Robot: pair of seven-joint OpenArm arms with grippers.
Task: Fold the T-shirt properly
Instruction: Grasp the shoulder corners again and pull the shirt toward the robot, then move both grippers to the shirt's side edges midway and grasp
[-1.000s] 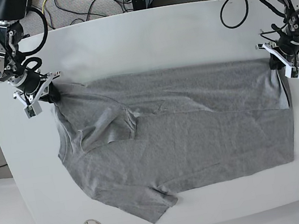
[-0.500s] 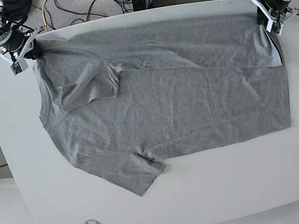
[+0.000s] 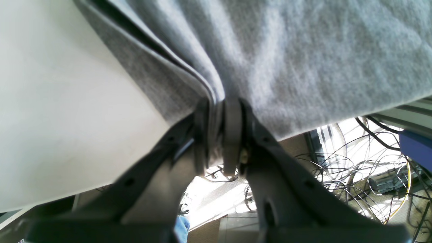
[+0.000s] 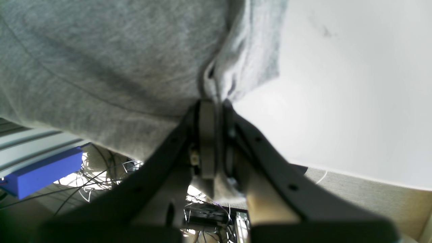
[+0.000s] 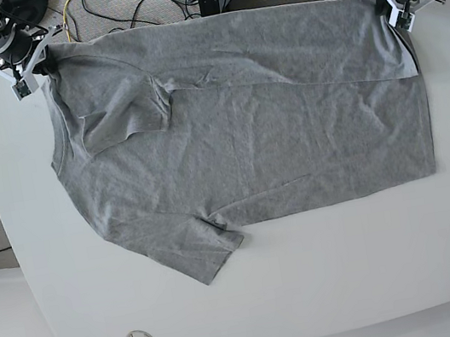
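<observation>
Across the upper two thirds of the base view, the heather-grey T-shirt (image 5: 245,130) lies spread on the white table (image 5: 330,280), plain side up and wrinkled, its far edge reaching the table's back rim. One short sleeve (image 5: 201,255) points toward the lower middle of the frame, while the other sleeve (image 5: 121,112) is folded inward onto the chest at upper left. At the upper left corner of that view the right gripper (image 5: 22,68) is clamped on the shirt's shoulder corner; in the right wrist view its jaws stand narrow with a bunch of grey cloth (image 4: 216,81) pinched between them, the fabric fanning out above and the table to the right. At the upper right corner the left gripper (image 5: 397,6) grips the hem corner; the left wrist view shows its two dark fingers (image 3: 233,135) pressed close together on layered edges of the cloth (image 3: 209,91). Along the far side of the base view a strip of the shirt is doubled over, its edge running across the shirt to the right. Cables (image 5: 137,1) lie on the floor beyond the table's back edge.
</observation>
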